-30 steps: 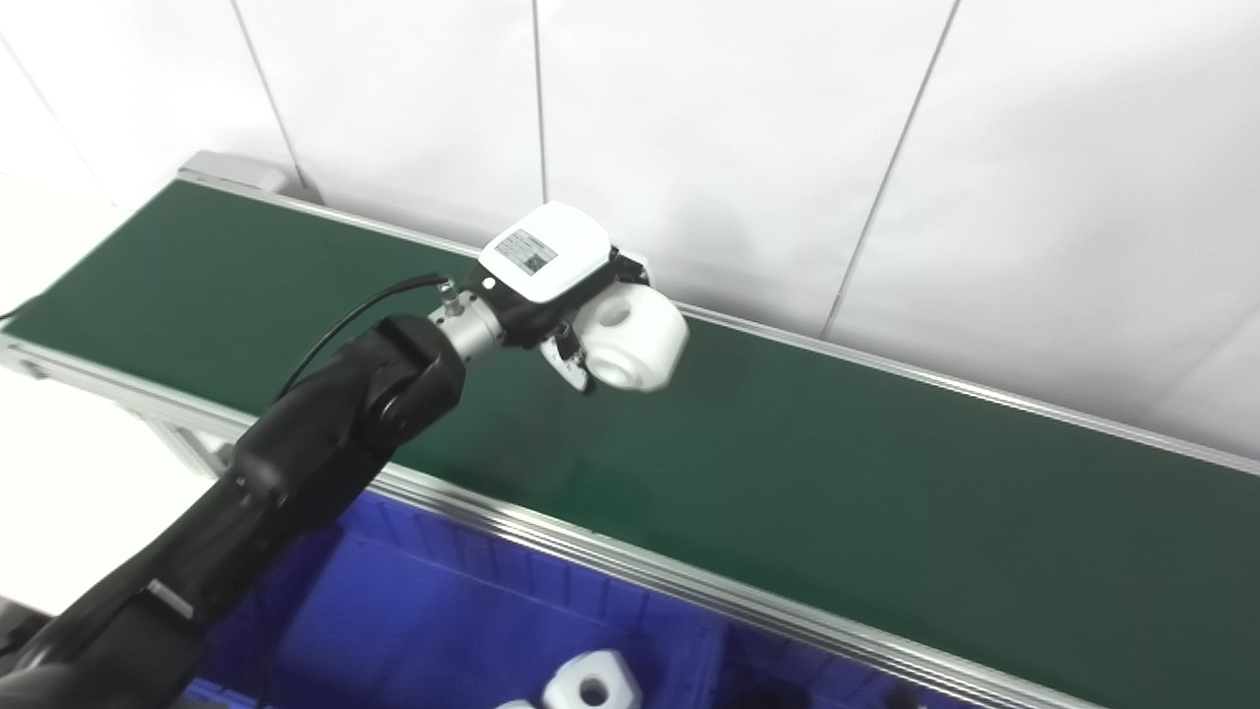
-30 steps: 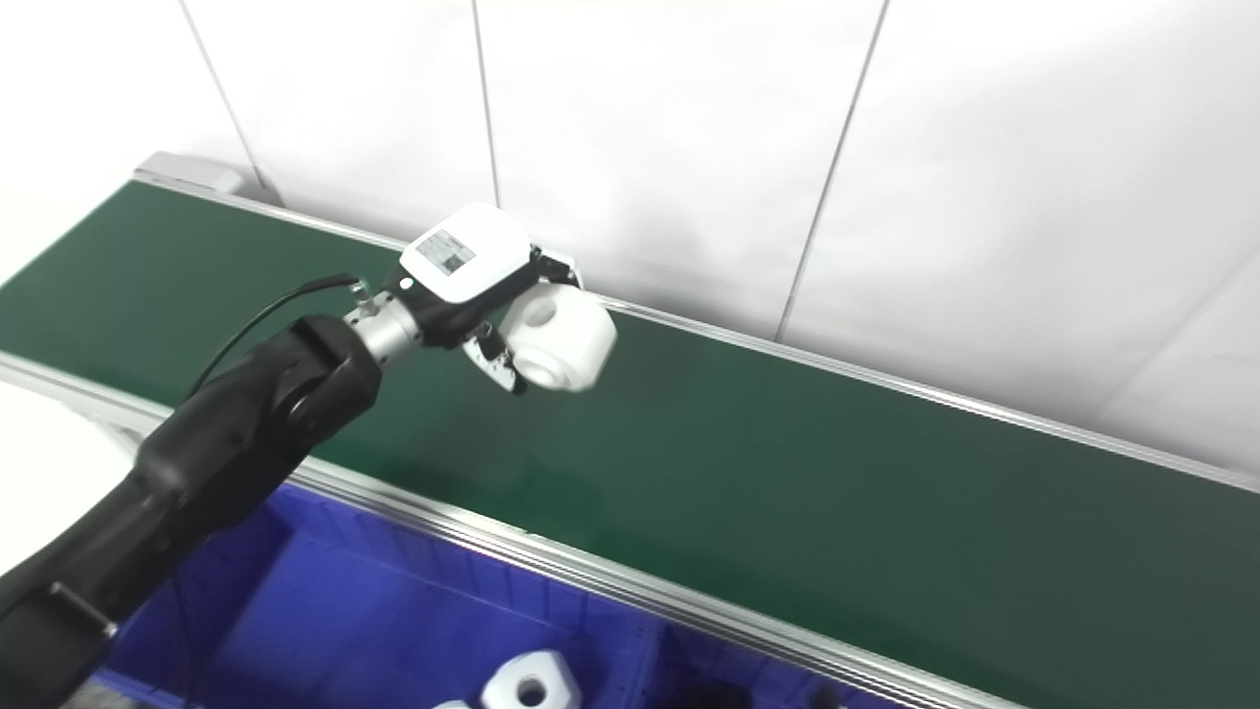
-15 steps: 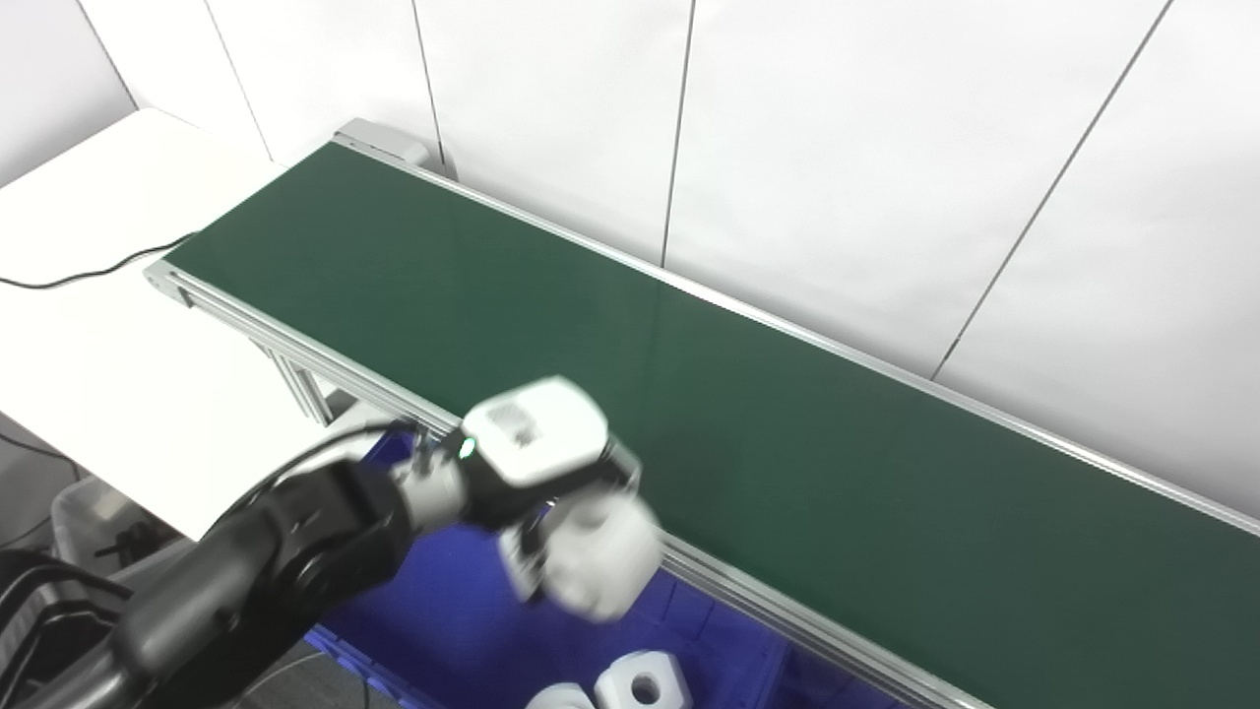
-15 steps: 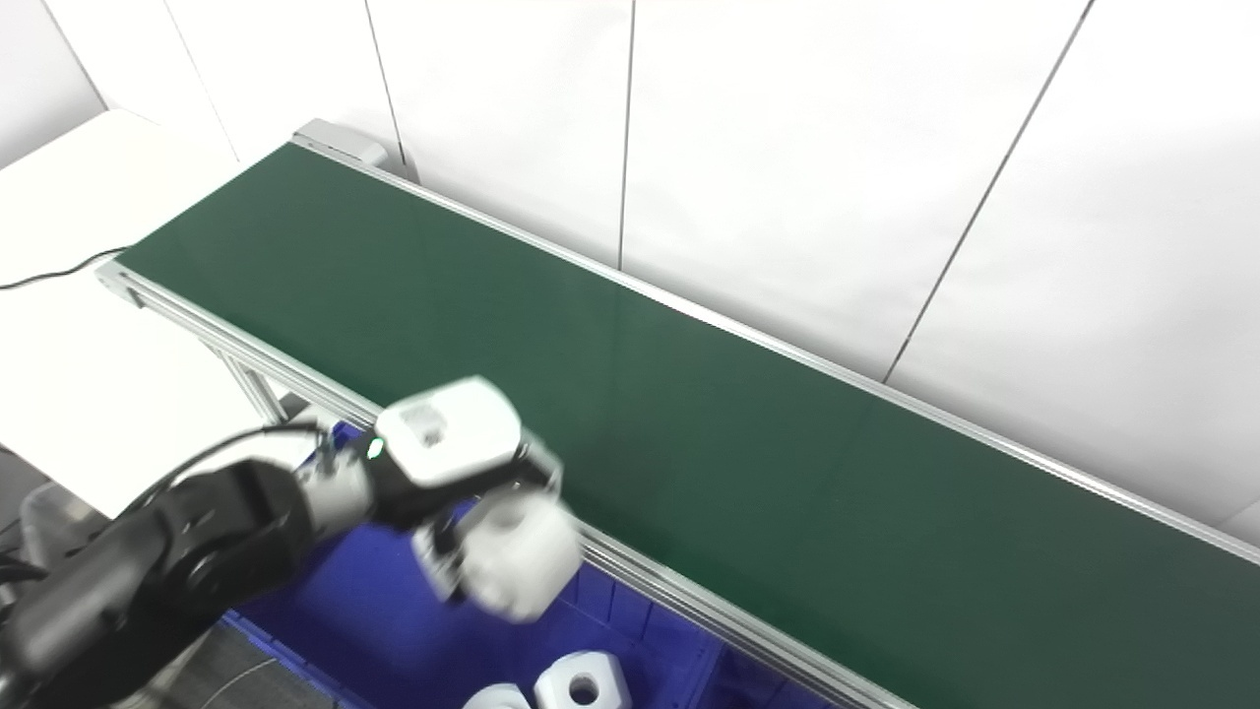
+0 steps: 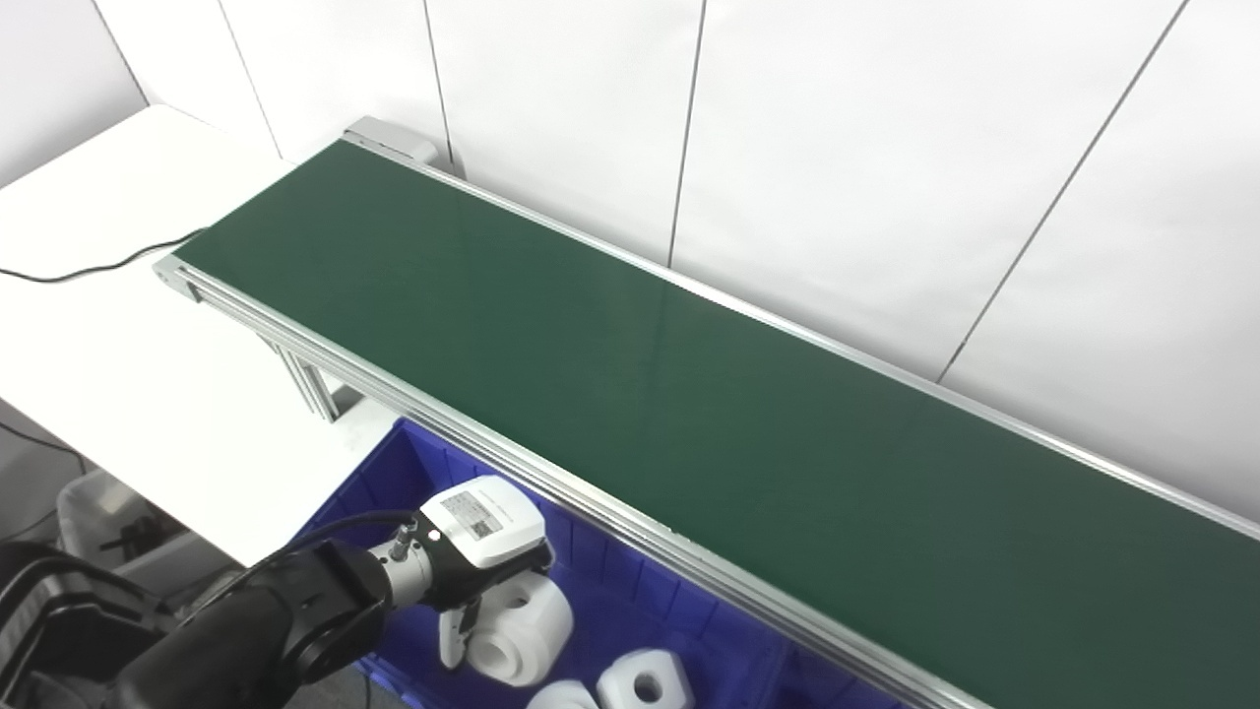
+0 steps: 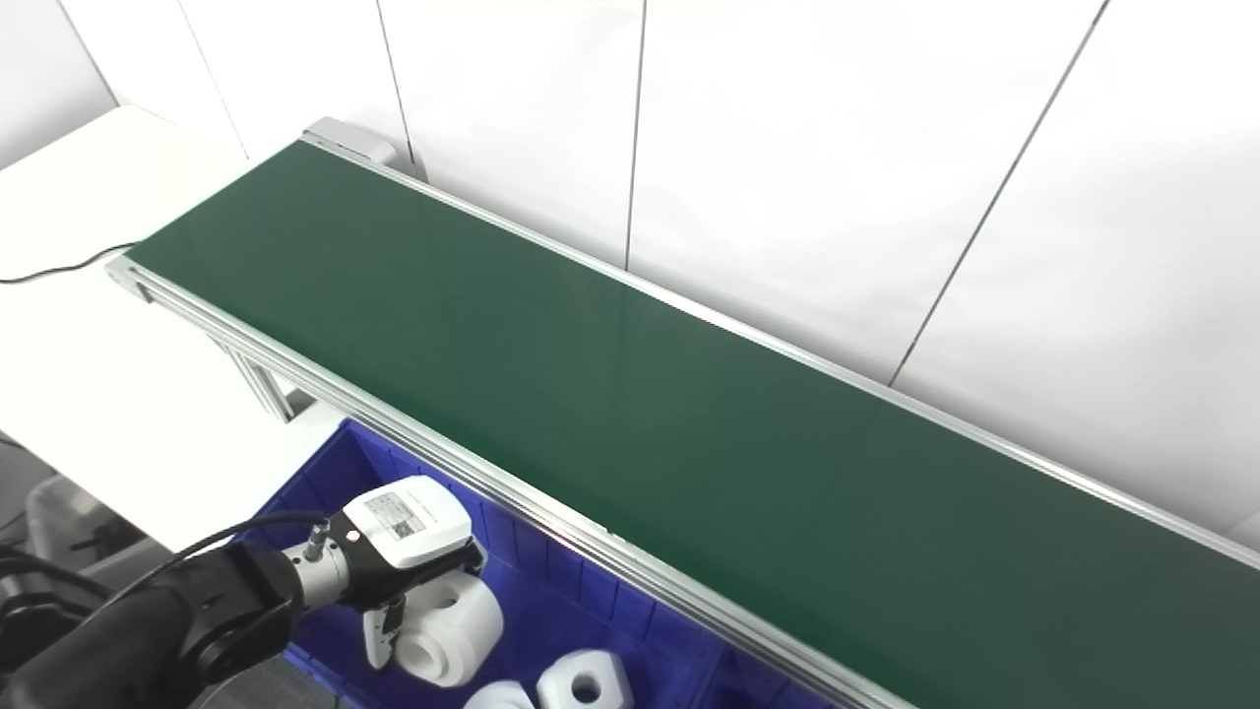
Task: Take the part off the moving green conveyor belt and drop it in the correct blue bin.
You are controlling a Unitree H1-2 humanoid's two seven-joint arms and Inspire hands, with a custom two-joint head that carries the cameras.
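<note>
Part (image 5: pixel 517 627), a white block with a bore, looks rigid, light and smooth-sided, clenched across its flanks by the left hand (image 5: pixel 482 571) over the bin (image 5: pixel 630 615).

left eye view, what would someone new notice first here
The long green conveyor belt cuts diagonally across the picture, bare of parts. At the lower left, the left hand holds a white part with a round hole over the blue bin below the belt's near rail. Two more white parts lie in that bin.
</note>
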